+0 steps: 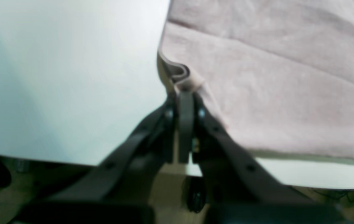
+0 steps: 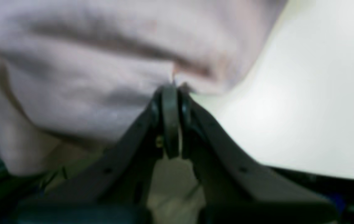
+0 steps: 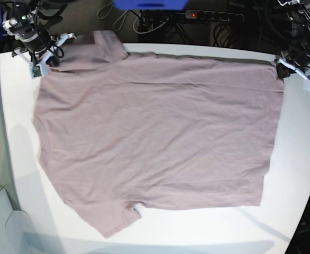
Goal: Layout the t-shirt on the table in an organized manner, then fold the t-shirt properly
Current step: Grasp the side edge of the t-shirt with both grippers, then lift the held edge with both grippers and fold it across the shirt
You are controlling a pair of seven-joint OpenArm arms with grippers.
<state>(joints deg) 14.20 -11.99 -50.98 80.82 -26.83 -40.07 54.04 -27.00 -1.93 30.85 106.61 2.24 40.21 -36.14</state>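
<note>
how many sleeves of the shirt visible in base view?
2. One sleeve lies at the top left beside the right gripper, partly over the table edge. The other sleeve lies flat at the bottom left. None seems hidden.

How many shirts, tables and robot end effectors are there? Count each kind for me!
t-shirt: 1
table: 1
end effectors: 2, the left end effector and the right end effector, each pinched shut on an edge of the t-shirt
Total: 4
</note>
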